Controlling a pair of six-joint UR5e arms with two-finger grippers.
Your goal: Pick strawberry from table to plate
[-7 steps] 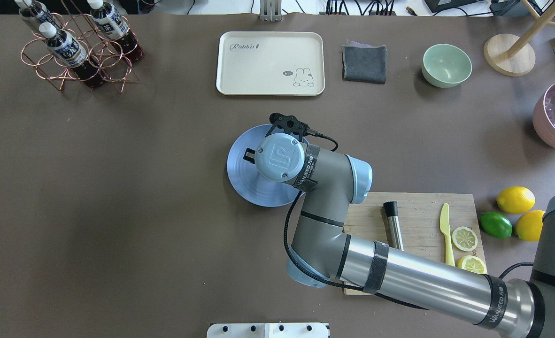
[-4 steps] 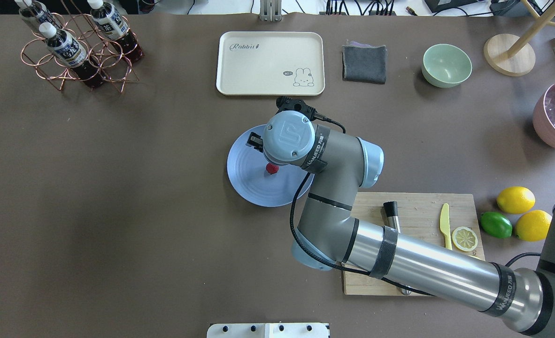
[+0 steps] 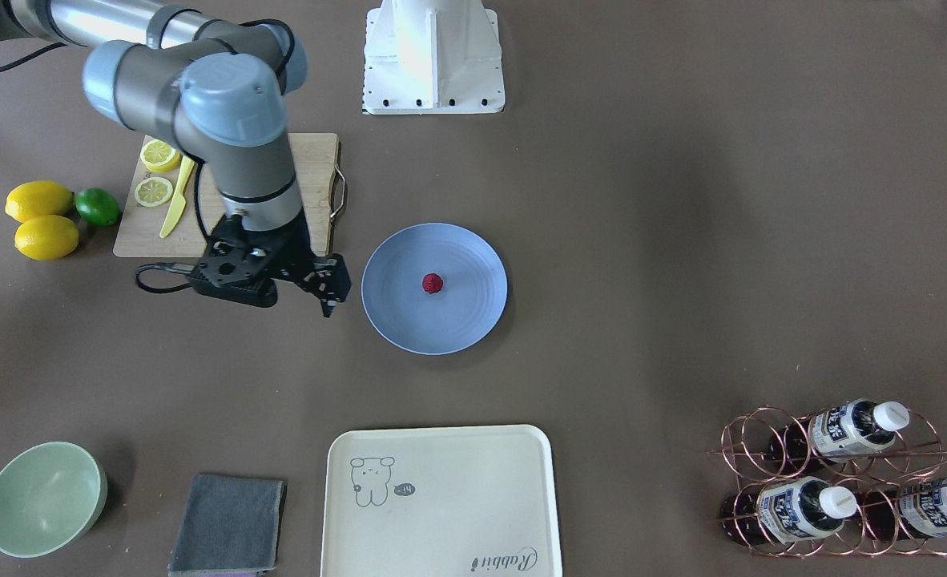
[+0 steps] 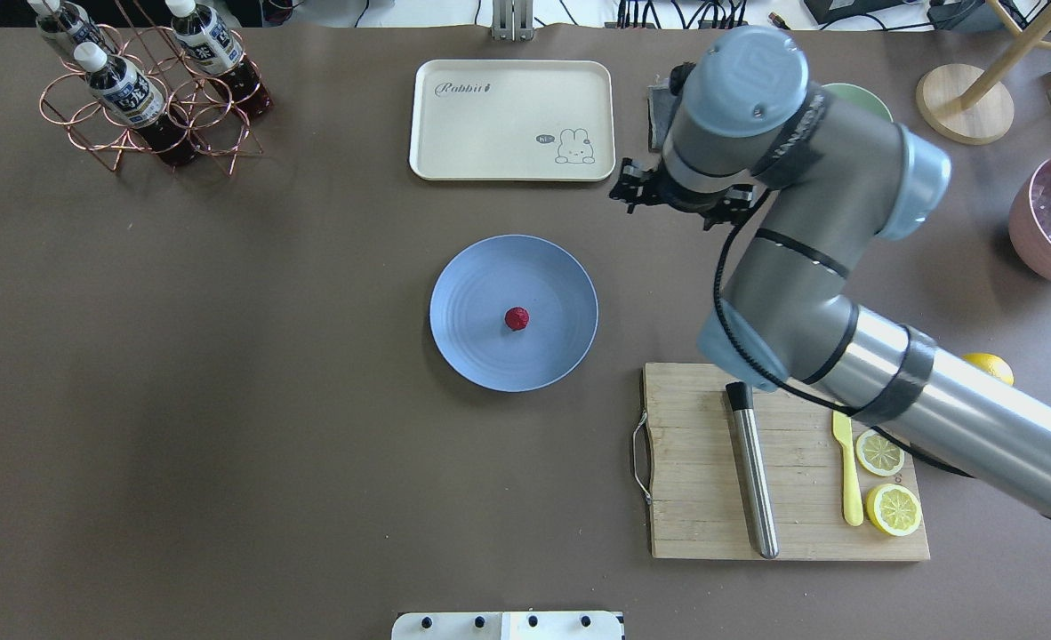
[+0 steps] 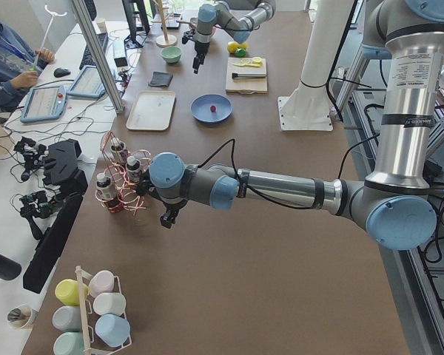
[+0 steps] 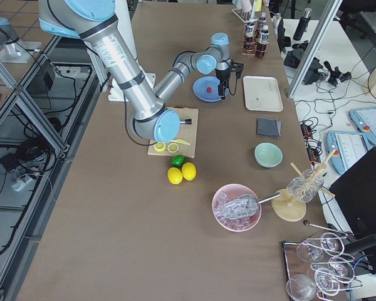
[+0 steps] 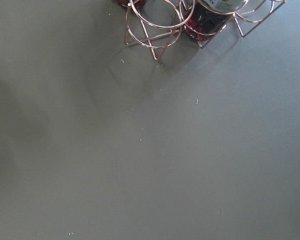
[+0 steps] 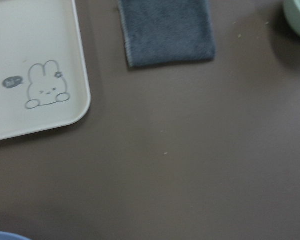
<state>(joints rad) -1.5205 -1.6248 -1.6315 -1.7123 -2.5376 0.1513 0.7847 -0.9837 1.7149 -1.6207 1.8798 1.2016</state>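
Note:
The small dark-red strawberry [image 4: 517, 318] [image 3: 433, 283] lies alone near the middle of the round light-blue plate [image 4: 472, 293] [image 3: 465, 248] on the brown table [image 4: 223, 400]. My right gripper [image 3: 328, 298] hangs open and empty above bare table, off the plate's rim on the side toward the grey cloth and the cream tray. In the overhead view the wrist hides most of it. My left gripper [image 5: 168, 217] shows only in the exterior left view, near the copper bottle rack. I cannot tell whether it is open or shut.
A cream tray [image 4: 512, 120], grey cloth [image 3: 227, 522] and pale-green bowl [image 3: 43, 498] line the far side. The cutting board [image 4: 694, 471] carries a steel bar, a yellow knife and lemon slices. The copper rack [image 4: 148, 98] holds bottles.
My right arm has risen off the plate and swung right and back toward the cloth. The strawberry, hidden at first, then showing under the wrist, now lies uncovered on the plate.

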